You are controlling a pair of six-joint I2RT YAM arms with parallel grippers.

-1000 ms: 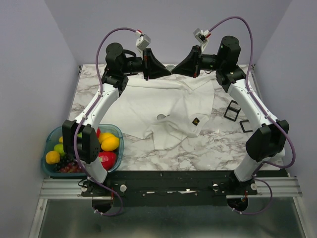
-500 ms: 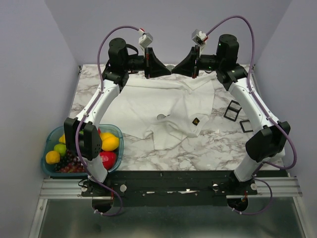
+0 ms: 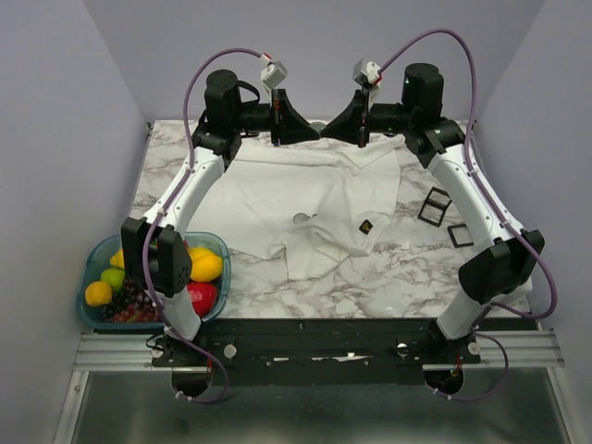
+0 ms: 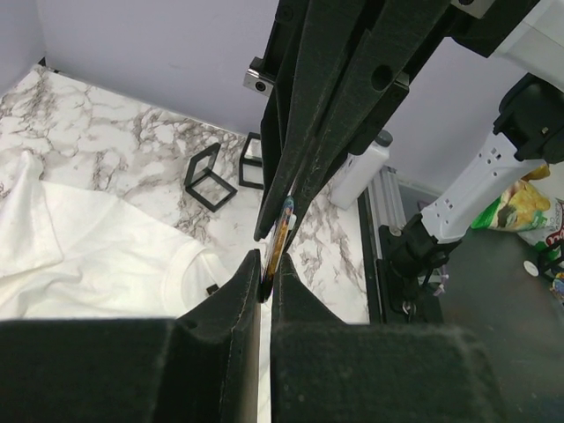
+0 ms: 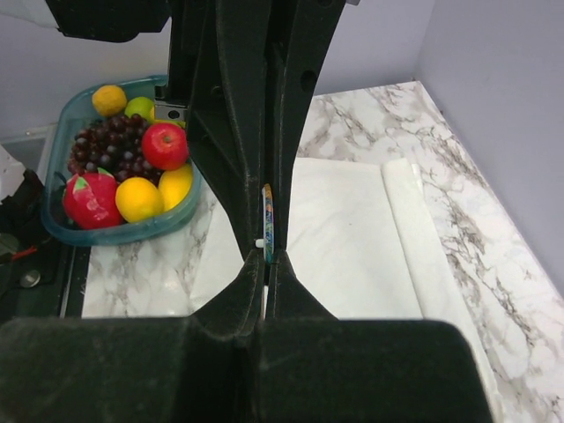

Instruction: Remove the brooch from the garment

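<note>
pinched brooch (image 4: pixel 280 233), garment (image 3: pixel 268 194), dark diamond logo (image 3: pixel 366 225)

Even, bright overhead light; soft shadows; all 3 views sharp; near claws slightly blurred.

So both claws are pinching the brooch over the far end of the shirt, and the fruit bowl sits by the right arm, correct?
Not quite: the fruit bowl sits by the left arm, as the top external view shows. The left claw and right claw do pinch the brooch over the far end of the shirt.
</note>
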